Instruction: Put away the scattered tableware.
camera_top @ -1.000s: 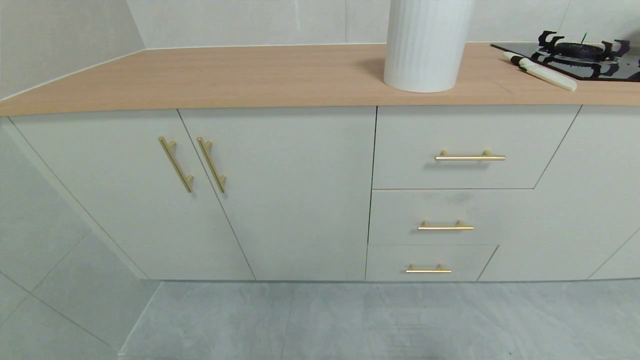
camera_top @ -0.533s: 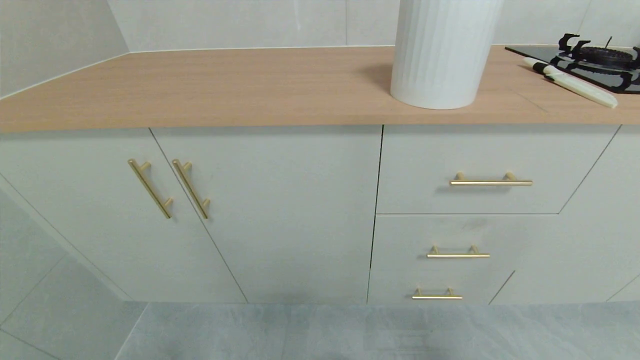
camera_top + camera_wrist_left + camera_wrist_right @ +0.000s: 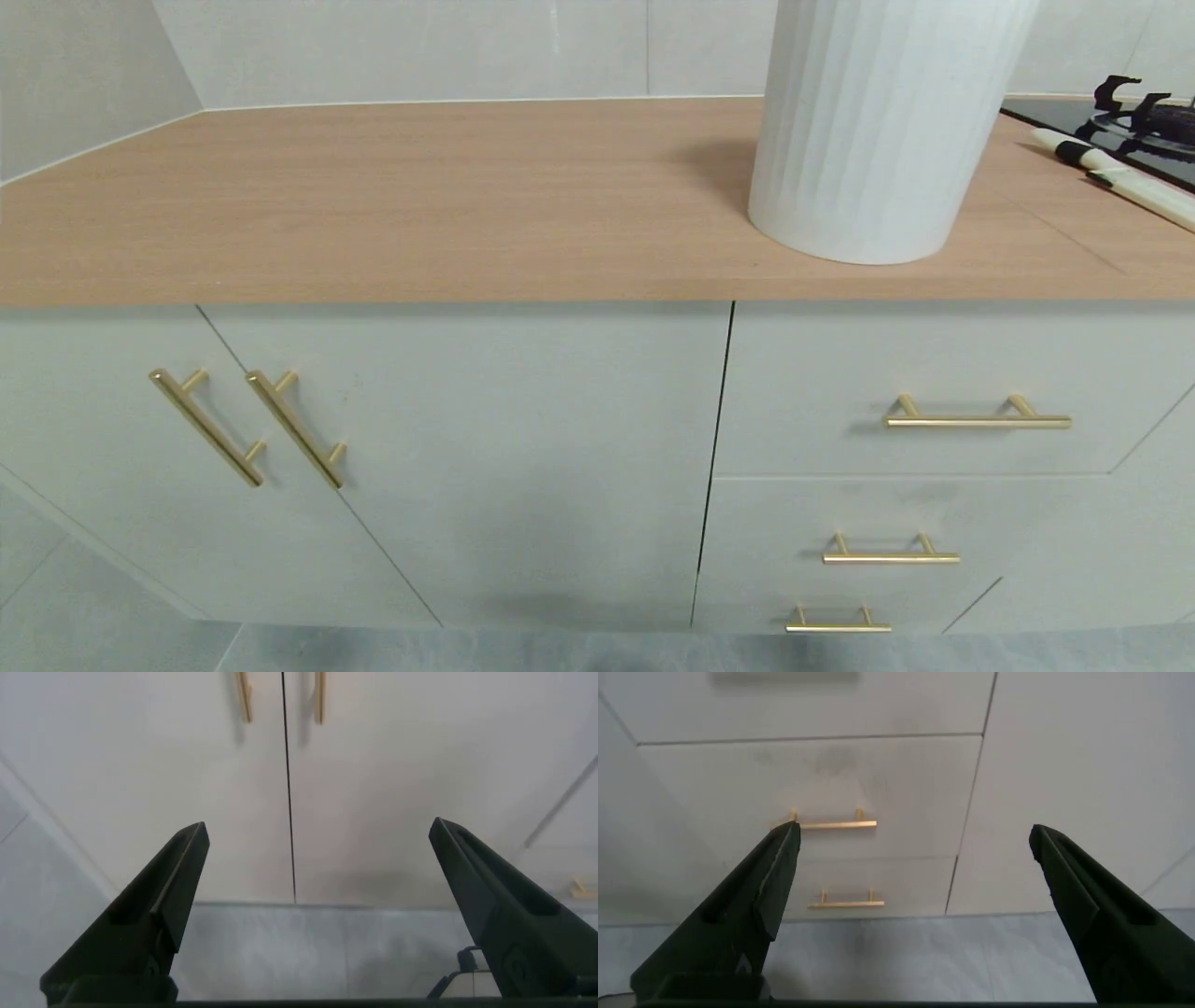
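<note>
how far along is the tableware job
Nothing looks done: the cream utensil with a black band lies on the wooden countertop by the black stove, and the gold-handled grey drawers are shut. In hand: nothing; the left gripper and right gripper are open and empty. Left: all of it.

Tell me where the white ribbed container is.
In the head view the white ribbed container stands on the wooden countertop, right of centre, above the drawers, left of the stove.

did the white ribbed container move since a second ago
No. The camera neared; the white ribbed container still stands on the countertop just above the top drawer's left end.
</note>
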